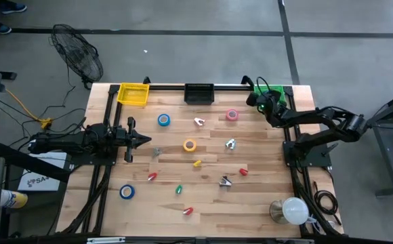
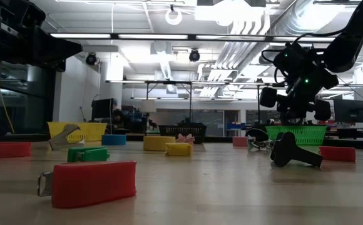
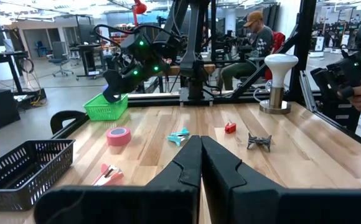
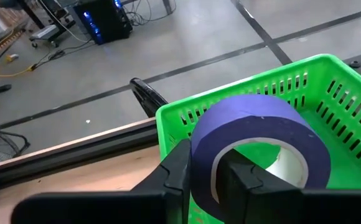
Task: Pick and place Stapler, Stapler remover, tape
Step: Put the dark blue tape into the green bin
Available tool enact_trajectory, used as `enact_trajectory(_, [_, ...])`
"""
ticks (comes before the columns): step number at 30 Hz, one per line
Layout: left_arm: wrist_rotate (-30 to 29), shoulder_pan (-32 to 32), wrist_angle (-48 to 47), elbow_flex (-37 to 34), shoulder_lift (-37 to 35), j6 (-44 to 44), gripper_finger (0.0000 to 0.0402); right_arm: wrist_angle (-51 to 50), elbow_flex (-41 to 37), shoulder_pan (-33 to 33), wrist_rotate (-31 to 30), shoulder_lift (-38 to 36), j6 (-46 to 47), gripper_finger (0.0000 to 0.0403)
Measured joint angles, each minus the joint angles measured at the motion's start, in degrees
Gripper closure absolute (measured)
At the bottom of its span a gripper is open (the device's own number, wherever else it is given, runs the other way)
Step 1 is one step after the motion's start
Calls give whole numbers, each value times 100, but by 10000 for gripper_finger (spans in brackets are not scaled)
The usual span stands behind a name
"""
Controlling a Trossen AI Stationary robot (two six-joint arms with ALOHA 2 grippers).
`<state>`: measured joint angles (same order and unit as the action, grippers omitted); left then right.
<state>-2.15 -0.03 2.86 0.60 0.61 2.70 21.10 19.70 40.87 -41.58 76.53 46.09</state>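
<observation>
Overhead, the right gripper [image 4: 202,177] clenches a purple-blue tape roll [image 4: 255,146] above the green basket [image 4: 330,81] at the far right; the left gripper [image 3: 200,163] rests closed.

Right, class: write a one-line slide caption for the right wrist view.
Right hand holds a purple-blue tape roll over the green basket.

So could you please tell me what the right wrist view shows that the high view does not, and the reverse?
Only the right wrist view shows the purple-blue tape roll gripped in the right gripper, over the green basket. Only the high view shows the yellow basket, the black basket, the other tape rolls and the left gripper, shut. Both show the green basket and the right gripper.
</observation>
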Motion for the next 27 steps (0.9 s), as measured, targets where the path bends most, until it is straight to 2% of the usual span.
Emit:
enact_trajectory(8, [0, 1, -1, -1, 0, 0, 400, 15, 0, 2, -123, 0, -1, 327])
enact_trajectory(21, [1, 0, -1, 0, 1, -2, 400, 15, 1, 2, 63, 0, -2, 282])
enact_trajectory(27, [0, 1, -1, -1, 1, 0, 400, 15, 3, 2, 245, 0, -137, 274])
